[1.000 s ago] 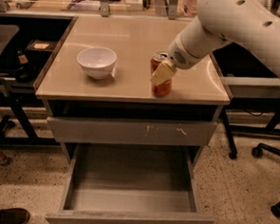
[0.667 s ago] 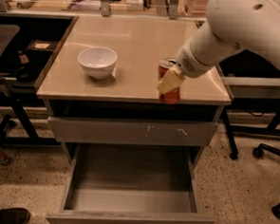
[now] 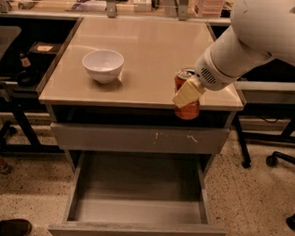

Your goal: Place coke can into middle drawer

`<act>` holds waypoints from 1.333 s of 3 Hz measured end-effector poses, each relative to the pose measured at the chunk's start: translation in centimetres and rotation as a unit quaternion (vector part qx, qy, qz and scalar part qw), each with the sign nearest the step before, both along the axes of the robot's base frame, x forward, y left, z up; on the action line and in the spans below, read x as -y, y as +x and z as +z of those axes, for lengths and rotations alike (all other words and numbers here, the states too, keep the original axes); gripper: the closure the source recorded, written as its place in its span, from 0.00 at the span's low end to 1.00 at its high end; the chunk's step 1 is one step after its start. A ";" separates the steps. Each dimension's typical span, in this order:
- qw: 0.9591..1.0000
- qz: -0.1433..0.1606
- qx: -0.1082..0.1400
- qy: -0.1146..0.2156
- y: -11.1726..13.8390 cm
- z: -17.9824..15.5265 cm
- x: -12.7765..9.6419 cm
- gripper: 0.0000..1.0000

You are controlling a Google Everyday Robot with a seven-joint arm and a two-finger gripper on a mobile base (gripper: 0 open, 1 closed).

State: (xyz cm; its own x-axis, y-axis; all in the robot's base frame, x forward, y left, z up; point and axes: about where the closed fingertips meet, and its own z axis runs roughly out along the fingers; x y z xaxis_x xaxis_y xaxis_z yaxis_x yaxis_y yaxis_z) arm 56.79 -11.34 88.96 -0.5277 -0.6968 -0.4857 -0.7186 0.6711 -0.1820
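The coke can (image 3: pixel 187 108), red-orange with a silver top, hangs in my gripper (image 3: pixel 187 94) over the front edge of the tabletop (image 3: pixel 151 50), right of centre. The gripper's pale fingers (image 3: pixel 186 94) are shut on the can's side, and the big white arm comes in from the upper right. The middle drawer (image 3: pixel 138 189) is pulled open below, with a bare grey floor. The can is high above it, over the drawer's right part. The shut drawer front with white scuff marks (image 3: pixel 141 137) lies between the can and the open drawer.
A white bowl (image 3: pixel 103 64) stands on the tabletop's left part. Office chair wheels (image 3: pixel 272 160) are on the floor at right. A dark frame and legs (image 3: pixel 17 117) stand at left. A shoe (image 3: pixel 10 228) is at the bottom left.
The gripper has carried the coke can off its spot on the tabletop, forward and slightly right, so it now hangs over the table's front edge.
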 end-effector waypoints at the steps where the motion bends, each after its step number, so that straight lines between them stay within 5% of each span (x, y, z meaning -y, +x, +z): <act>1: 0.999 -0.026 -0.034 -0.011 -2.2 -3.1 1.4 1.00; 3: 0.983 -0.108 -0.147 -0.022 -9.7 -12.7 4.9 1.00; 4: 0.983 -0.108 -0.147 -0.022 -9.7 -12.7 4.9 1.00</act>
